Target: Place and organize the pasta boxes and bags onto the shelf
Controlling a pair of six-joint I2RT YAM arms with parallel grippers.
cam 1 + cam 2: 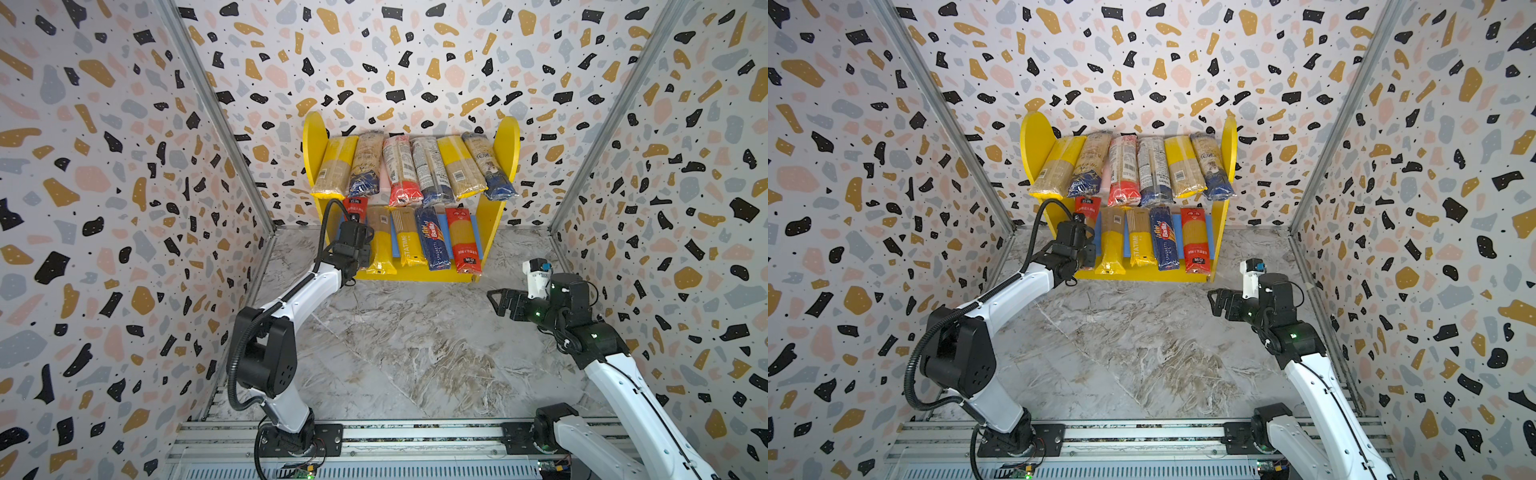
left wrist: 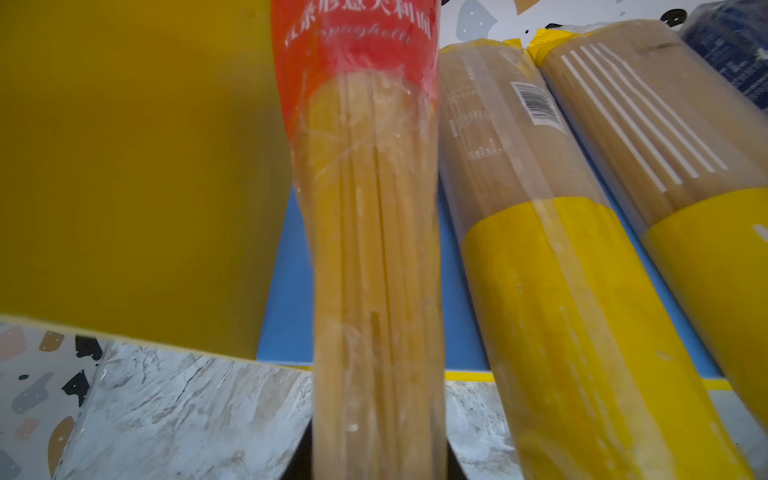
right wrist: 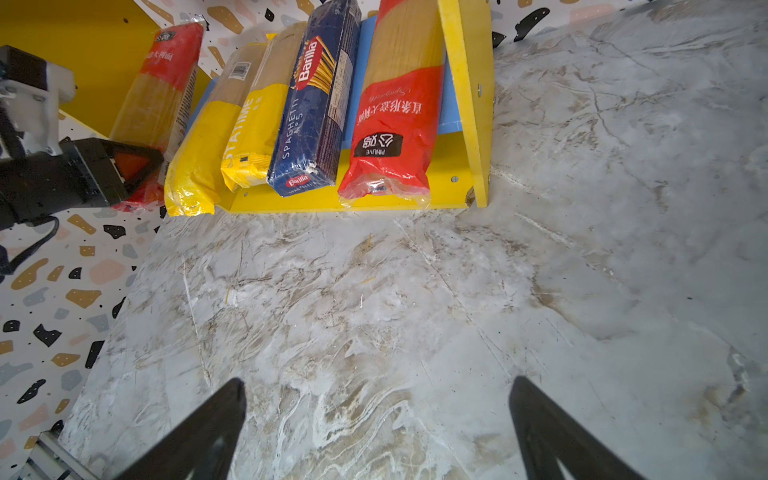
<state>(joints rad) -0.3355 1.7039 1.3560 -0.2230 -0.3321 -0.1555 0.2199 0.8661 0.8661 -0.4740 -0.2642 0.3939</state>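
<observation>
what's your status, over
Left gripper shut on red-ended pack, lower shelf, far left. Right gripper open, idle. Ten other packs shelved. Nothing in the way.

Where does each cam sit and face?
Top views: high in front, looking down at the shelf against the back wall; left arm and right arm show.
Left wrist: behind the left gripper, facing along its red-ended pack into the lower tier.
Right wrist: behind the open right gripper, facing table and lower tier.
Shared: both wrist views show that pack.

Marble tabletop point(image 1: 395, 353) before shelf point(image 1: 508, 141) open for passage; both shelf boards crowded with spaghetti packs point(image 1: 432, 170).
</observation>
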